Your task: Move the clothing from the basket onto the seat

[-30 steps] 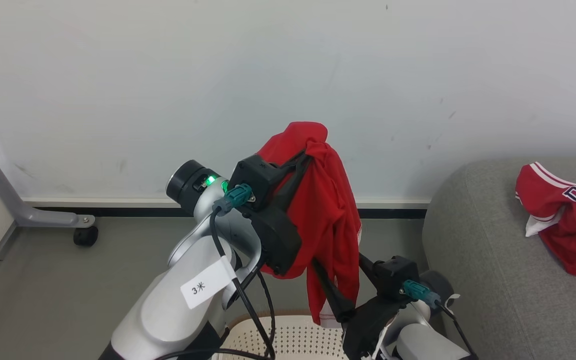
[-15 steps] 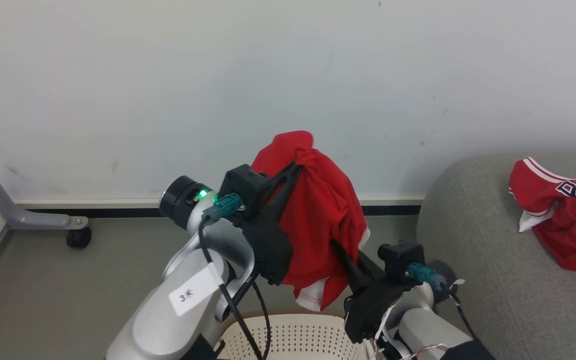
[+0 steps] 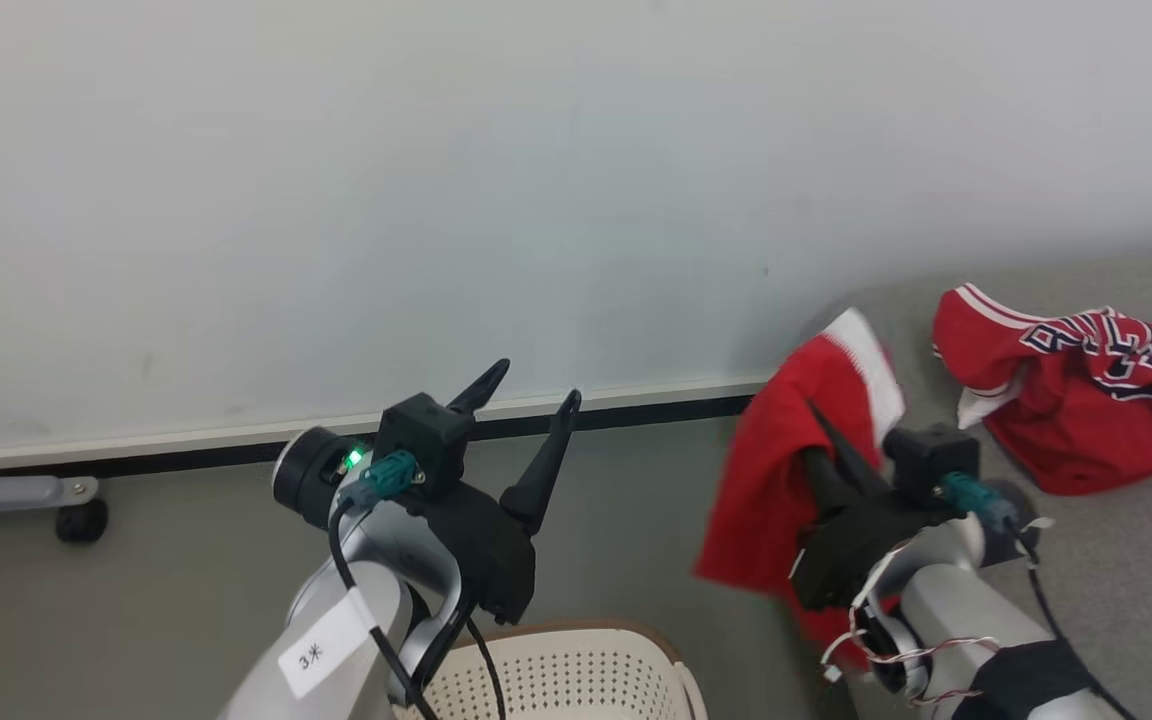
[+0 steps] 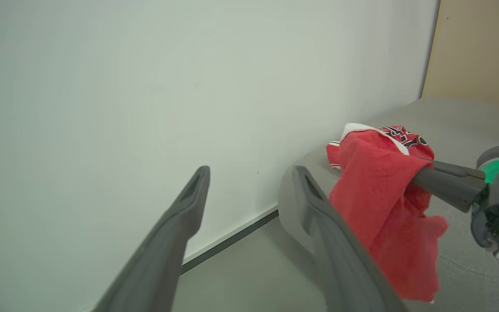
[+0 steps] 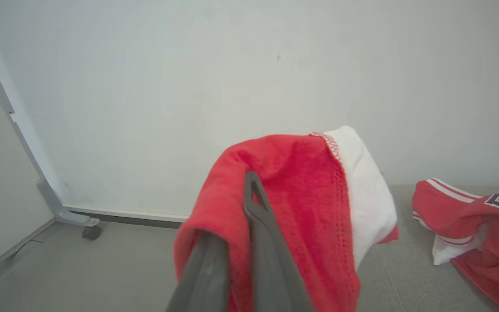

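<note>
The plainer red garment (image 3: 761,480) hangs in the air at the left end of the grey sofa (image 3: 1116,590), with my right gripper (image 3: 821,435) shut on it. The right wrist view shows that garment (image 5: 301,195) draped over my right gripper (image 5: 238,208), white trim uppermost. The lettered jersey (image 3: 1076,400) lies crumpled on the sofa seat, just right of the held garment. My left gripper (image 3: 536,385) stands open and holds nothing, pointing up at the wall above the cream basket (image 3: 576,670). From the left wrist, the held garment (image 4: 375,195) is to the right of its gripper.
A white wall with a dark skirting runs behind everything. A grey stand leg on a castor (image 3: 76,515) sits on the floor at far left, and its castor (image 5: 90,232) also appears from the right wrist. Grey floor lies between basket, wall and sofa.
My left gripper has let go of the red garment and opened. The right gripper has carried the garment right to the sofa's end. The camera has turned right.
</note>
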Motion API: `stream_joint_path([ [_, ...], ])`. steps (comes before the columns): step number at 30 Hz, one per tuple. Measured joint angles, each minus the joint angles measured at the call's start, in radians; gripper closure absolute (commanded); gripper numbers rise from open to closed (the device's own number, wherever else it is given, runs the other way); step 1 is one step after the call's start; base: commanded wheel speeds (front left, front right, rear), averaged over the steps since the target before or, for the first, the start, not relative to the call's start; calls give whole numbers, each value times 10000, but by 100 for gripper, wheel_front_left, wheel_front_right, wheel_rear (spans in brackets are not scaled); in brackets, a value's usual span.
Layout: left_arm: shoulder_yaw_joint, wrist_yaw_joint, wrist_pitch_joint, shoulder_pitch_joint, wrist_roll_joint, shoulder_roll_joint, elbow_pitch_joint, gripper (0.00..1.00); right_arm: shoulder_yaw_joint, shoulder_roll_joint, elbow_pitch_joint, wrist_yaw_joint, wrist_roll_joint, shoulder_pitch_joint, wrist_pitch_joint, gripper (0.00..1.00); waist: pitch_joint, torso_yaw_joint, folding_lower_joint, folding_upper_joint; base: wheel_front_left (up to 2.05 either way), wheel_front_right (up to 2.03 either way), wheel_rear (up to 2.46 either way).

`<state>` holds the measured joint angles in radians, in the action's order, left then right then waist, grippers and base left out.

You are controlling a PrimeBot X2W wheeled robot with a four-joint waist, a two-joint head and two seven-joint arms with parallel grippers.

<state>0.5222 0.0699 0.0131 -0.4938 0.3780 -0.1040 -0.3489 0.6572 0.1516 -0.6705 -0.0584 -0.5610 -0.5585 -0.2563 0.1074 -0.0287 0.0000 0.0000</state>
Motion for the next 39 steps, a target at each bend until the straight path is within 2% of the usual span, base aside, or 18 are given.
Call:
stream_joint_path([
  [10, 8, -86, -571, 1089, 94, 0, 472, 0, -652, 1208, 949, -309, 439, 504, 0, 100, 6, -1013, 0, 0, 0, 0, 0],
  [16, 282, -84, -957, 1750, 198, 134, 748, 0, -965, 1716, 1845, -431, 704, 795, 0, 100, -17, -1866, 0, 0, 0, 0, 0],
  [26, 447, -263, -1392, 2430, 322, 198, 957, 0, -991, 2044, 2959, -472, 1156, 839, -2, 100, -152, -3148, 0, 0, 0, 0, 0],
  [31, 554, -357, -1488, 2546, 320, 257, 1020, 0, -1227, 2441, 3219, -476, 1156, 1016, -2, 100, -299, -3727, 0, 0, 0, 0, 0],
  [39, 779, -360, -1486, 2501, 251, 324, 1047, 0, -1745, 3014, 3323, -470, 1154, 669, -2, 100, -881, -4101, 0, 0, 0, 0, 0],
])
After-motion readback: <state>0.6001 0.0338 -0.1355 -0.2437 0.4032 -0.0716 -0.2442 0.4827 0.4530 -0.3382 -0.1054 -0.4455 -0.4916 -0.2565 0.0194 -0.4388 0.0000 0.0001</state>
